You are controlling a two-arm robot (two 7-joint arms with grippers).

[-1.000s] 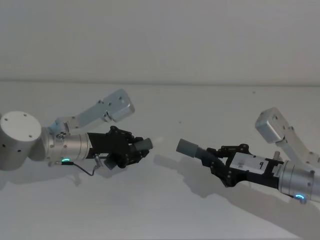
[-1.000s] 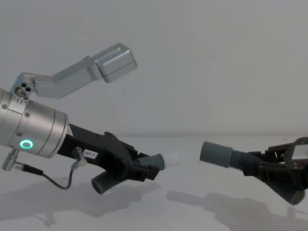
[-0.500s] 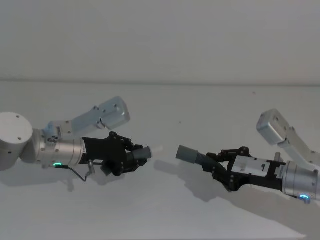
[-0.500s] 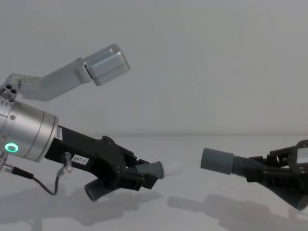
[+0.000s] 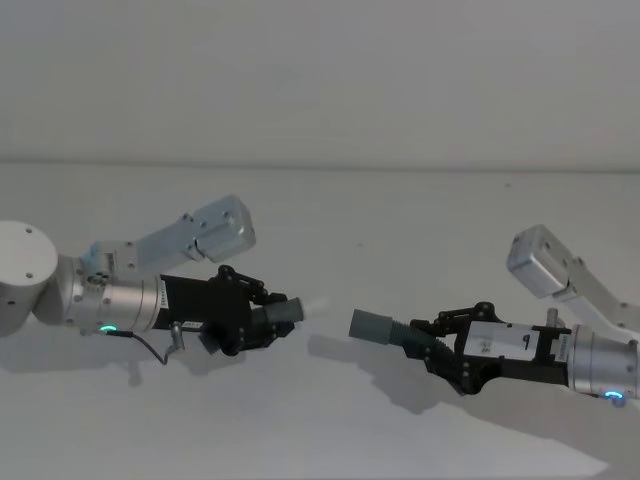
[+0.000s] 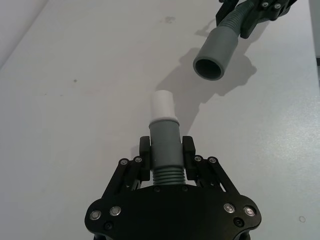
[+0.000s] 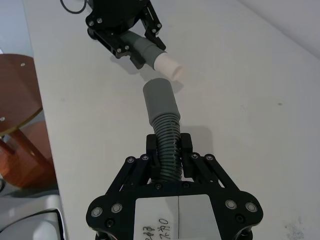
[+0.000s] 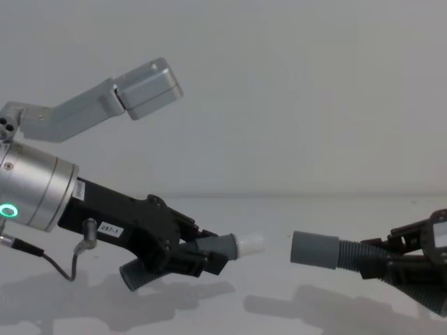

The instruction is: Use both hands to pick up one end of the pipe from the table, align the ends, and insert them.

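Left pincer (image 8: pixel 209 257) grips the white-tipped pipe piece (image 8: pixel 234 246), pointing at the socket piece (image 8: pixel 328 251) (not touching) clamped in the right pincer (image 5: pixel 440 345).

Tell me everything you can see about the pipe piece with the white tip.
The white-tipped pipe piece is a short dark grey tube that looks like plastic, ribbed near its held end, with a smooth sleeve ending in a narrower whitish tip. The left pincer is shut on it, holding it above the table. Its tip points toward the other piece's open grey socket without touching it.
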